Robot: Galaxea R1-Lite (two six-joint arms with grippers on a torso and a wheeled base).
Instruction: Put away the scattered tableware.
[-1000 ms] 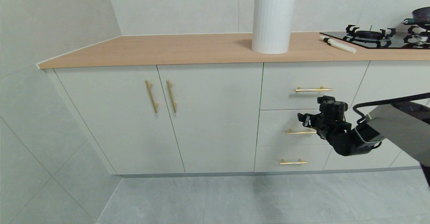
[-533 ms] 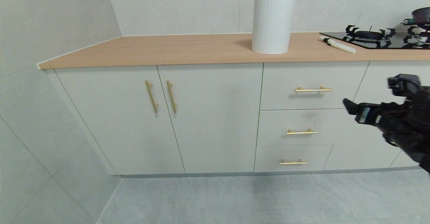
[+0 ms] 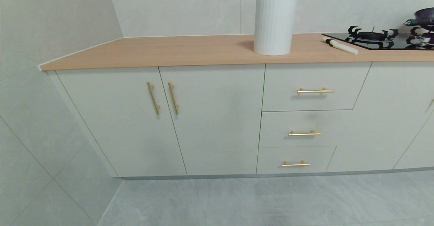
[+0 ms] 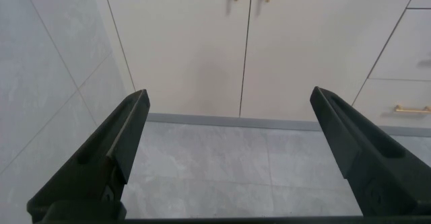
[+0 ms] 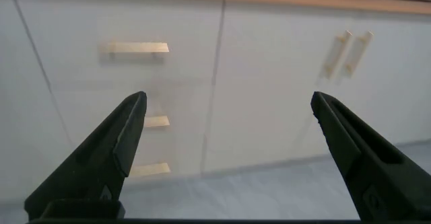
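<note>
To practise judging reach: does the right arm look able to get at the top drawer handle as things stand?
Probably yes: the right gripper is open, faces the drawer fronts, and nothing stands between it and the top drawer handle.

Wooden countertop (image 3: pixel 169 51) with ribbed white canister (image 3: pixel 275 24), white utensil (image 3: pixel 340 45) (beside hob (image 3: pixel 383 42))

No text, number, label or sign can be read on the cabinet fronts (image 3: pixel 210 117), the countertop (image 3: pixel 169 51), the white ribbed cylinder (image 3: pixel 274 24), the pale utensil (image 3: pixel 340 45) or the hob (image 3: pixel 383 41).
</note>
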